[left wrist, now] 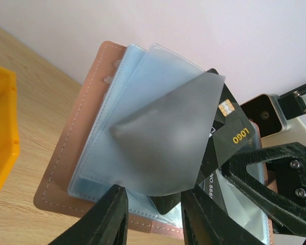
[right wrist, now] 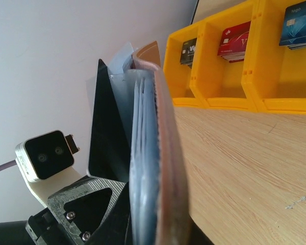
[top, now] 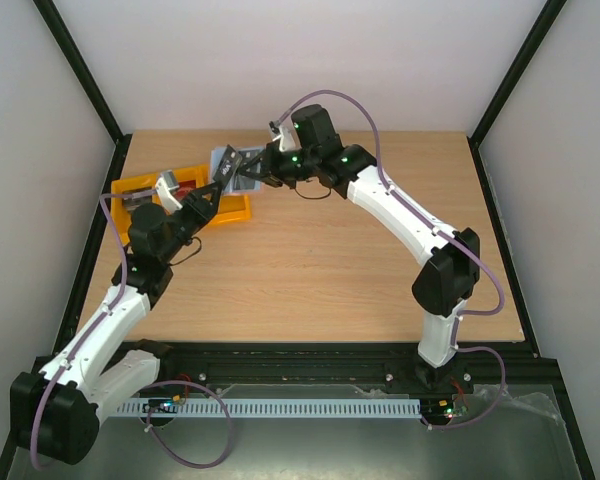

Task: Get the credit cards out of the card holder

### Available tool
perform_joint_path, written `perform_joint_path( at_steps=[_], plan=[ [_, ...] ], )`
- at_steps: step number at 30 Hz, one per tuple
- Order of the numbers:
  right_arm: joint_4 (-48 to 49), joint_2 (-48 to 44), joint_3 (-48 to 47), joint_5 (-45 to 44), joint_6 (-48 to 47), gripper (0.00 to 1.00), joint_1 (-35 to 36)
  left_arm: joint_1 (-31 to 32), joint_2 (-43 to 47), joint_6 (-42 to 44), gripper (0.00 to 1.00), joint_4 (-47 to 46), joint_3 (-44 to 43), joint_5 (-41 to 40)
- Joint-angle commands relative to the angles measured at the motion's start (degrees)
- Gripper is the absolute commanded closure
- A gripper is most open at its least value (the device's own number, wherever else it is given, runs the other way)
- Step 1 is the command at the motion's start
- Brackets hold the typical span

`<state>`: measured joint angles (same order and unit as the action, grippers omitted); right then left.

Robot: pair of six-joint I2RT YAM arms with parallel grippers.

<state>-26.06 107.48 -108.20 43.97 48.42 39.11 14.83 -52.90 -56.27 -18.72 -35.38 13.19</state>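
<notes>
The card holder (left wrist: 66, 153) is tan-brown with pale blue sleeves and is held upright off the table near the back left. My right gripper (top: 252, 168) is shut on its edge, and the right wrist view shows the card holder (right wrist: 166, 143) edge-on. A dark grey credit card (left wrist: 235, 131) marked LOGO sticks out slanted from under a lifted translucent sleeve. My left gripper (left wrist: 155, 198) faces the holder with its jaws apart. The card's lower corner lies in that gap, touching neither finger. In the top view the left gripper (top: 212, 192) sits just below the card holder (top: 228, 160).
A yellow three-compartment tray (top: 235, 208) lies at the back left under the left gripper. Its compartments hold a dark card (right wrist: 188, 51), a red card (right wrist: 233, 41) and a blue card (right wrist: 298, 25). Black frame posts and white walls bound the table.
</notes>
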Motion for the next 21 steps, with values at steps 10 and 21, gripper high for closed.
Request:
perform_joint_path(
  at_steps=[10,21],
  plan=[
    [3.0,-1.3,-0.3,5.2,2.3,0.98,0.6,-0.3,-1.0,17.4,0.6,-5.6,-3.1,1.9],
    [8.8,0.2,1.0,9.5,6.7,0.98,1.3,2.1,-5.0,27.1,0.66,-4.1,-4.6,2.5]
  ],
)
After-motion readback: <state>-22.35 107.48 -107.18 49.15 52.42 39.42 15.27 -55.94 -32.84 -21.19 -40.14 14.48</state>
